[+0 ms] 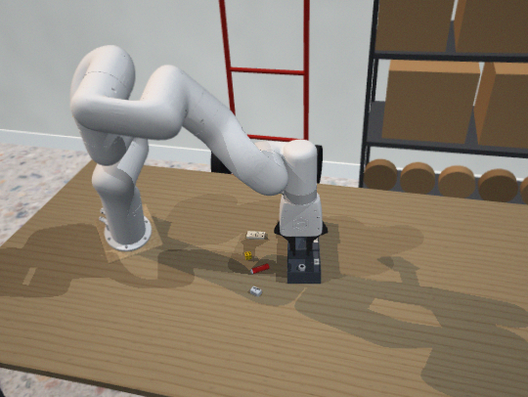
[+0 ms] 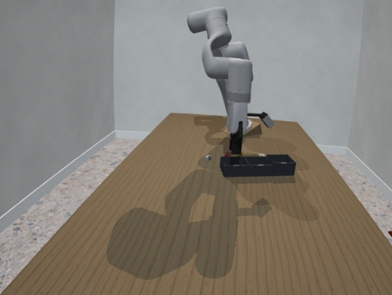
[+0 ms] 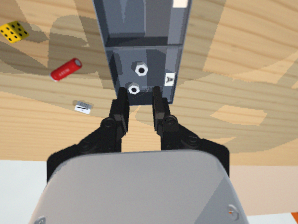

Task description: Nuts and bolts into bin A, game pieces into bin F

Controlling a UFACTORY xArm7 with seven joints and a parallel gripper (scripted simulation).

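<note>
Gripper (image 3: 139, 96) is hanging released over bin A (image 3: 113, 67) – two nuts (image 3: 140, 68) in – so next is reaching for the die (image 3: 13, 31), I'd say, twd the arm-base edge.

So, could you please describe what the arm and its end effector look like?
The arm is smooth, glossy white with rounded, tube-like links and a round flanged base. The end effector has a pale grey housing and black linkage with two slim black fingers. No cables or markings are visible.

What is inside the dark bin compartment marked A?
Two silver hex nuts lie in the dark compartment marked A; the near corners are hidden behind the parted, empty black jaws.
</note>
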